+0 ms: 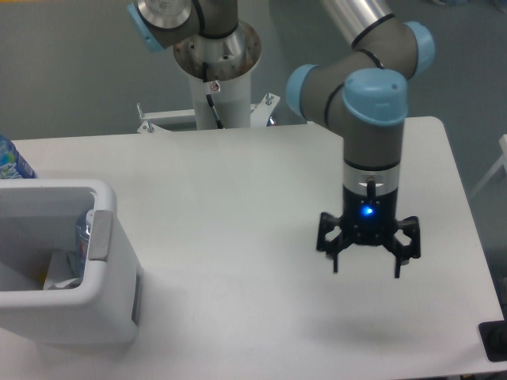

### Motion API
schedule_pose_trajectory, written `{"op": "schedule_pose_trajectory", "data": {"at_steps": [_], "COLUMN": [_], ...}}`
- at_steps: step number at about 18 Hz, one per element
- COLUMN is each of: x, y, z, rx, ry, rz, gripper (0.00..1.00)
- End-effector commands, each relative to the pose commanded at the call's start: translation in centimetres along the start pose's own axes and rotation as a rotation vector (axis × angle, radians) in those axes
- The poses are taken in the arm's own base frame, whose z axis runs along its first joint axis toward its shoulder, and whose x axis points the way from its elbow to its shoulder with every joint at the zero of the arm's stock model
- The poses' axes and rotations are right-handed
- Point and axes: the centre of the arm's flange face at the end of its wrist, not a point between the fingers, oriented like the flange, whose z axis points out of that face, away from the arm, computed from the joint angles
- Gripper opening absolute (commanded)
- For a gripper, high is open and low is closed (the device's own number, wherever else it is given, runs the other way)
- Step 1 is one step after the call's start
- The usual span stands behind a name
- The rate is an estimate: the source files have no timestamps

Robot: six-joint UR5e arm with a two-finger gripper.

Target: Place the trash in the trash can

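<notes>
The black two-finger gripper (pixel 367 267) hangs above the right part of the white table (pixel 261 206), its 2 fingers spread and holding nothing. The white boxy plastic trash can (pixel 75 305) stands at the left edge. Inside lie the crumpled white sheet (pixel 62 272) and the crushed clear bottle (pixel 82 234).

No lettering, brand or number could be read anywhere; the blue-and-white printed label of the object (pixel 9 161) at the table's edge, far from the black two-finger gripper (pixel 366 269), was too blurred.
</notes>
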Motion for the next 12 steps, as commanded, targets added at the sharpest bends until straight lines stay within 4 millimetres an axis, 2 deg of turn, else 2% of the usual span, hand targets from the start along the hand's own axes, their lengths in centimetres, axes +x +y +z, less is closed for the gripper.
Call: {"op": "schedule_pose_trajectory", "data": {"at_steps": [12], "x": [-0.05], "y": [0.48], "z": [0.19], "rx": [-0.054], "ry": [0.028], "rz": [0.024], "gripper": [1.0]}}
